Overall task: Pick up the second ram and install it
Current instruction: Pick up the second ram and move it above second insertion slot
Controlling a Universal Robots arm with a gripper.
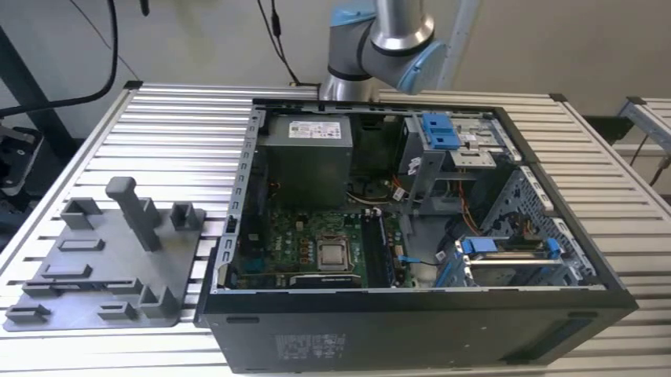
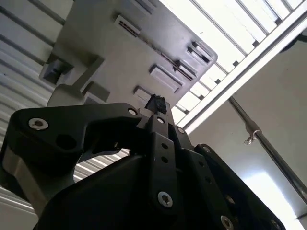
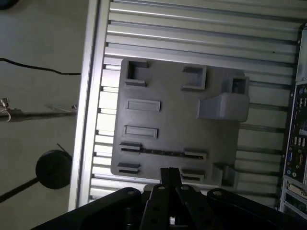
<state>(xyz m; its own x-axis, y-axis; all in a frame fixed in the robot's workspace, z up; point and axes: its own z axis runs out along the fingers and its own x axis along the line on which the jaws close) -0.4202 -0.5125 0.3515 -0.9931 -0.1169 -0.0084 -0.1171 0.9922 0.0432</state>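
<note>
At 9 o'clock from the case, on the exterior view's left, a grey tray (image 1: pixel 105 263) lies flat on the slatted table (image 1: pixel 178 133). Its upright post (image 1: pixel 131 212) and low clips are moulded in, evidently so that parts wait in fixed, repeatable spots.

In the first wrist view, a thin dark line runs between one pair of clips. I take it for the second ram (image 3: pixel 163 153), standing on edge so its flat faces can be pinched from above. In the exterior view, that clip row is at about 8 o'clock from the post.

The gripper (image 3: pixel 170 173) hangs over the tray, its tips close to that row and apart from the stick. Its fingers look pressed together with nothing between them, so the ram is not yet picked up.

The open case (image 1: pixel 419 330) lies on its side at the centre of the exterior view. This turns the motherboard (image 1: pixel 298 236) upward, and its long memory slots (image 1: pixel 381 251) at 3 o'clock from the processor socket (image 1: pixel 333 255) can be reached from above.

The arm (image 1: pixel 379 35) rises at 12 o'clock behind the case.
</note>
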